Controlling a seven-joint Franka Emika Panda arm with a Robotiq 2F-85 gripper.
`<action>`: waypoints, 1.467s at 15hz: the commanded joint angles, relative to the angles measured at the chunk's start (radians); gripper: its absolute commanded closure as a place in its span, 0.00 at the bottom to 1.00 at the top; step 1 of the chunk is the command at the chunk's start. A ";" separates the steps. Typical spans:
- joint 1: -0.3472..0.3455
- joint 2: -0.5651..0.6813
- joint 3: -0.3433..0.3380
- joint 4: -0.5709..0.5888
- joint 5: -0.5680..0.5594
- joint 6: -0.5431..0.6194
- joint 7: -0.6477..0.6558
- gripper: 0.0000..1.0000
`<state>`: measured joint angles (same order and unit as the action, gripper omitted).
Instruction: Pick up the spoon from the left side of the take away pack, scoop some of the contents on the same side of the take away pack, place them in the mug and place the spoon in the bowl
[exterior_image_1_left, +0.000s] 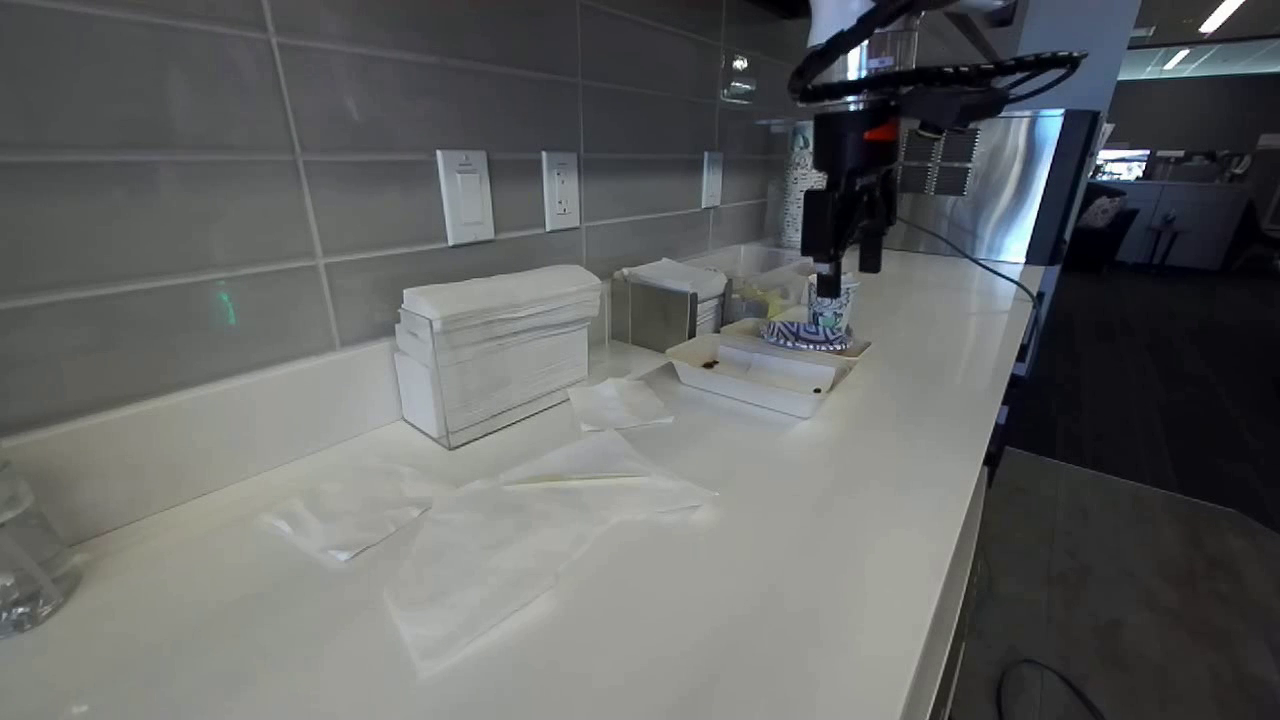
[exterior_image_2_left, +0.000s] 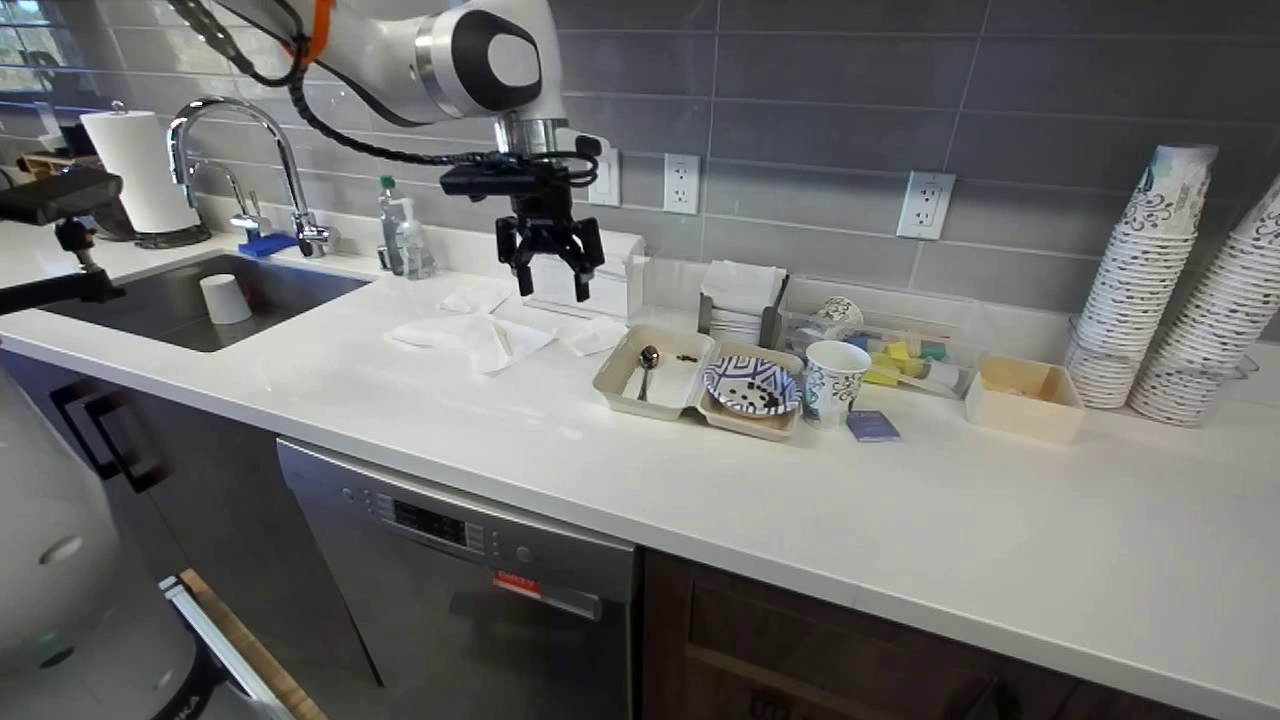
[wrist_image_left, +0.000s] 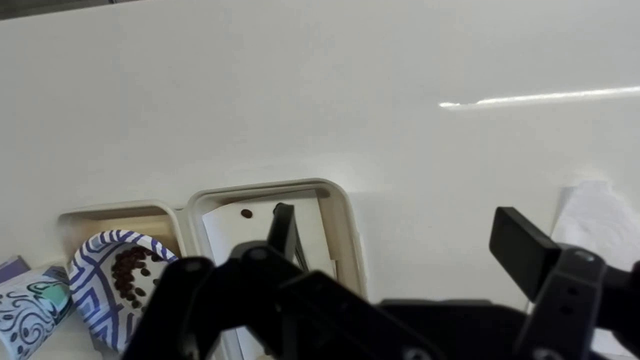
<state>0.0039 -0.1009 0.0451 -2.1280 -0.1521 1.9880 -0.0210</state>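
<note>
In an exterior view the spoon (exterior_image_2_left: 648, 362) lies in the left half of the take away pack (exterior_image_2_left: 640, 407), with a few dark beans (exterior_image_2_left: 687, 358) beside it. A blue-patterned paper bowl (exterior_image_2_left: 735, 370) sits in the right half and holds more dark beans. Just right of the pack stands the mug (exterior_image_2_left: 833, 385), upright. My gripper (exterior_image_2_left: 553, 285) hangs well above the counter, left of the pack, its jaws wide apart and holding nothing. In the wrist view the gripper (wrist_image_left: 400, 240) spans bare counter at the pack's edge. One finger (wrist_image_left: 283, 227) covers most of the spoon there.
Loose napkins (exterior_image_2_left: 470, 335) lie left of the pack. Behind it stand a napkin holder (exterior_image_2_left: 742, 300) and a clear bin (exterior_image_2_left: 910, 370) of packets. A purple packet (exterior_image_2_left: 873, 426), a small box (exterior_image_2_left: 1025, 405) and tall cup stacks (exterior_image_2_left: 1150, 270) stand farther right. The sink (exterior_image_2_left: 180, 310) is at the left.
</note>
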 joint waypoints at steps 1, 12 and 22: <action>-0.011 0.100 -0.036 0.047 -0.017 0.071 -0.120 0.00; -0.036 0.258 -0.069 0.135 0.003 0.124 -0.160 0.00; -0.055 0.328 -0.062 0.179 0.123 0.250 -0.226 0.00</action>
<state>-0.0320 0.1717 -0.0227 -1.9823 -0.0865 2.1573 -0.2001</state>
